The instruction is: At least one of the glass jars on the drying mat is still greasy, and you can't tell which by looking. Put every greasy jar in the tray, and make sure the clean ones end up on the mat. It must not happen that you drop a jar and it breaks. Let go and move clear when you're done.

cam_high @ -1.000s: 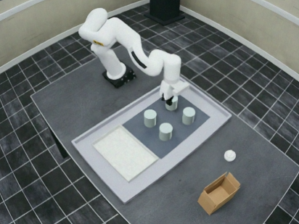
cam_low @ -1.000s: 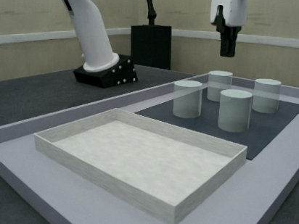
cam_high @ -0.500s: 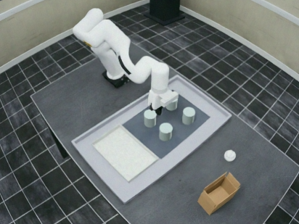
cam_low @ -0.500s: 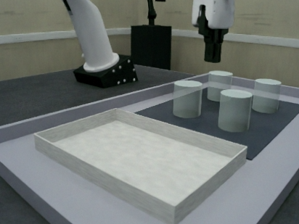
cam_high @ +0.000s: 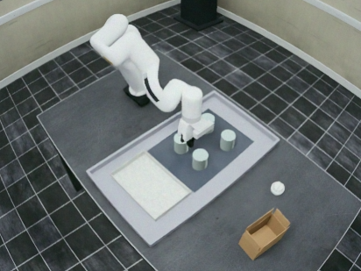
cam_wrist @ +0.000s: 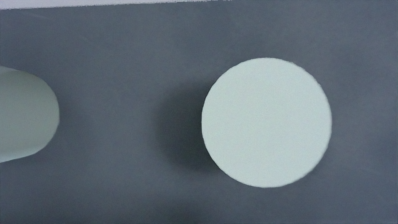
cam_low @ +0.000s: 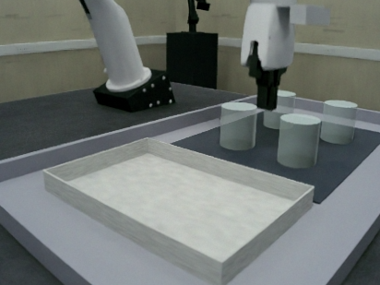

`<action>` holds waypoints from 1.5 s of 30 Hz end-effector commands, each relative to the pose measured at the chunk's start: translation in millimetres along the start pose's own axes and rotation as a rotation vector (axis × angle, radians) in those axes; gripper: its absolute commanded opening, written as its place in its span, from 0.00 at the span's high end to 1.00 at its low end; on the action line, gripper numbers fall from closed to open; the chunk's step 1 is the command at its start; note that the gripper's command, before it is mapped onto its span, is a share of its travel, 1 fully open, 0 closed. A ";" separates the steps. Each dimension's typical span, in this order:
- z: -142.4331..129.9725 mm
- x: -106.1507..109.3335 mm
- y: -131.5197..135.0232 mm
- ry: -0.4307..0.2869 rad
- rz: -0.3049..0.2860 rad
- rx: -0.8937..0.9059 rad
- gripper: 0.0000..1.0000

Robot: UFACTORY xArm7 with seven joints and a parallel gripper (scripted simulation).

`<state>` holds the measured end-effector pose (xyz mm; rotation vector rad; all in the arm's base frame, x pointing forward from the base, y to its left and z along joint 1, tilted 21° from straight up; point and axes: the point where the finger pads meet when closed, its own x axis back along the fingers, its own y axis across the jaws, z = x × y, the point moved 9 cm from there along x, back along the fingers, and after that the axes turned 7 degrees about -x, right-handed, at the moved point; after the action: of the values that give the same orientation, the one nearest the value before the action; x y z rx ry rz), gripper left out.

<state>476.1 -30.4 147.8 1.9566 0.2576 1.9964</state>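
Gripper (cam_low: pixel 267 101) closed, holding nothing, low among four jars on the mat (cam_high: pixel 238 150): jar (cam_high: pixel 180 144) just beside it, others at (cam_high: pixel 200 159), (cam_high: pixel 227 139), and (cam_high: pixel 208 121) partly hidden behind the wrist. All jars upright, well apart from each other; tray (cam_high: pixel 127 166) sits beside the mat

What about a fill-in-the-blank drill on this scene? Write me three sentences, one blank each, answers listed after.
1. The number of glass jars standing on the dark drying mat is ____.
2. The white tray holds ____ jars.
3. The gripper hangs among the jars with its fingers ____, gripping nothing; the wrist view shows one whole jar and part of another.

Missing words: four; no; shut
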 end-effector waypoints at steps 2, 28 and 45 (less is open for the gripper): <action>3.0 -18.7 -0.6 0.007 0.000 -0.001 1.00; 8.9 -18.6 -1.3 0.007 0.000 -0.001 1.00; 14.9 -18.6 -2.0 0.007 0.000 -0.001 1.00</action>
<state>488.2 -37.8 128.5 1.9536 0.2580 1.9977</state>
